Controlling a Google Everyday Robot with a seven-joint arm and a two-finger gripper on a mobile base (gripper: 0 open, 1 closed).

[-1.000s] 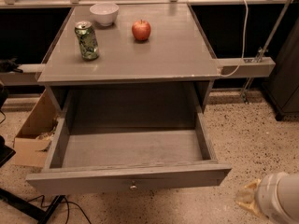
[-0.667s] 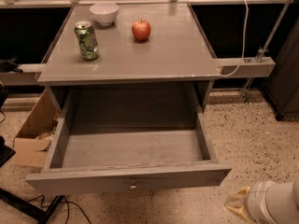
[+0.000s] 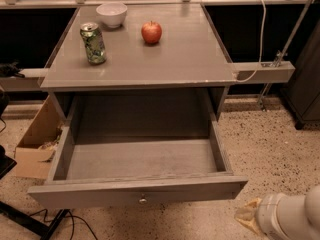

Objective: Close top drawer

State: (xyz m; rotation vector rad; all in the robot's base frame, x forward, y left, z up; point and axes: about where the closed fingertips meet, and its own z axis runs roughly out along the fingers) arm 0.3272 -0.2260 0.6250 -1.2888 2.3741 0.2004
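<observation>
The top drawer (image 3: 140, 159) is a wide grey wooden drawer pulled far out from under the grey table top (image 3: 175, 59). Its deep box is empty. Its front panel (image 3: 90, 194) faces me, with a small round metal knob (image 3: 143, 200) at its centre. My gripper (image 3: 248, 215) shows as a tan tip on the white arm (image 3: 287, 216) at the bottom right of the camera view. It sits just right of and below the drawer front's right end, close to that corner, over the floor.
On the table top stand a green can (image 3: 93, 43), a white bowl (image 3: 111, 14) and a red apple (image 3: 151, 32). An open cardboard box (image 3: 35, 144) lies on the floor to the left. A dark cabinet (image 3: 307, 89) stands at the right. A white cable (image 3: 260, 39) hangs from the rail.
My arm and gripper have moved a little left and down, closer to the drawer front's right corner. The drawer has not moved.
</observation>
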